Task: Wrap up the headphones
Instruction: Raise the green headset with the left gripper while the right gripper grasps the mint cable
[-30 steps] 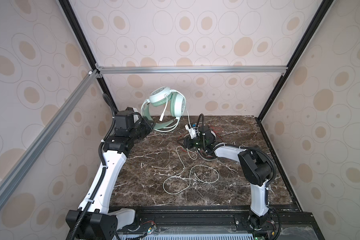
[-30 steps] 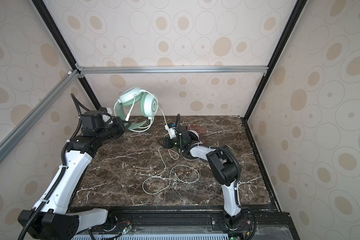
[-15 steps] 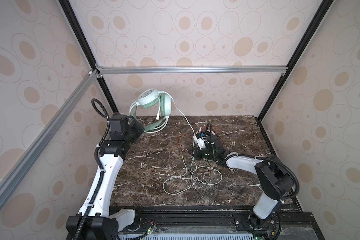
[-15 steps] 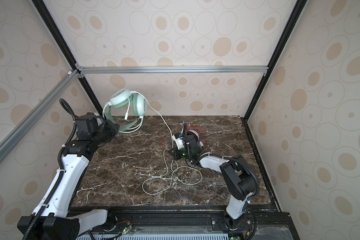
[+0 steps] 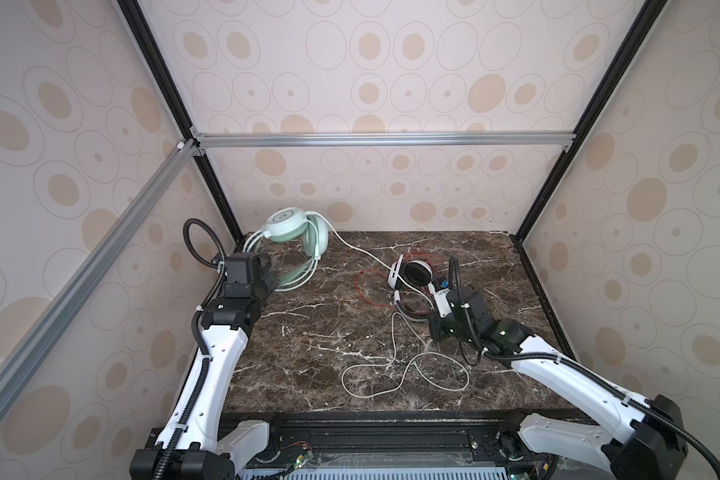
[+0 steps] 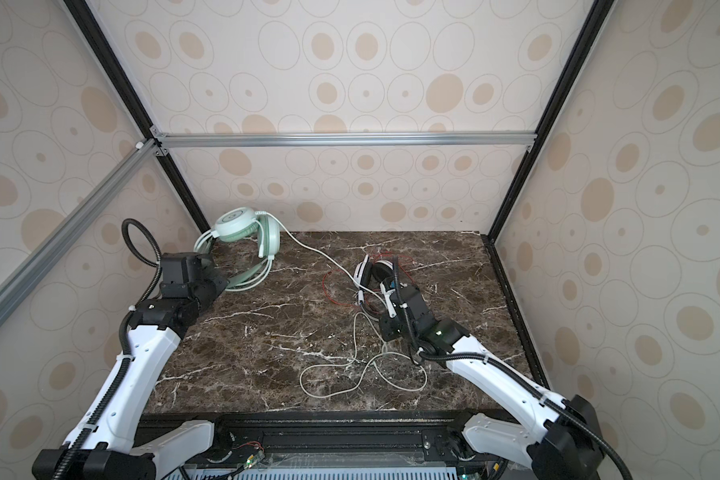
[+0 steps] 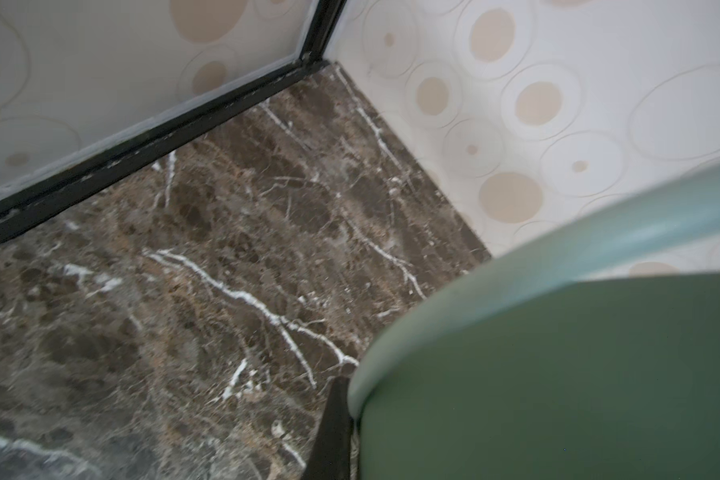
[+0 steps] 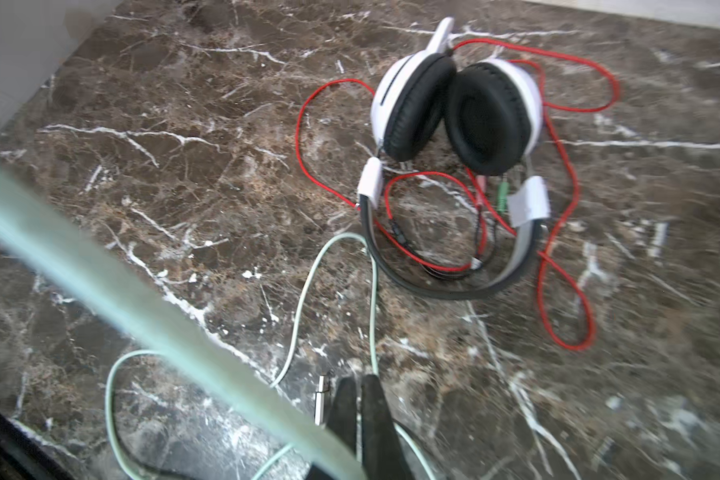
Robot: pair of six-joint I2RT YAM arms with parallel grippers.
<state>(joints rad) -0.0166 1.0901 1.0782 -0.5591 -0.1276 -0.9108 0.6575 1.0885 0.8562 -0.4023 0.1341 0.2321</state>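
The right pincer (image 8: 360, 380) is squeezed tight on the pale green cable (image 8: 374, 316). A small metal plug (image 8: 321, 399) lies just beside its tips. Farther ahead, the white-and-black headphones (image 8: 454, 120) lie on the brown marble table (image 8: 184, 166), with a thin red cable (image 8: 570, 347) looped all around them. A blurry green strip (image 8: 100, 282) passes close by.

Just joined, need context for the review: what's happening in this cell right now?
The two arms are partway through wrapping headphones. The left claw is shut on the headband of the mint green headphones, holding them up near the back-left corner. The right claw is shut low over the table, apparently pinching their pale green cable, most of which lies there in loose loops. The white-and-black headphones lie untouched, with their red cable strewn around them.
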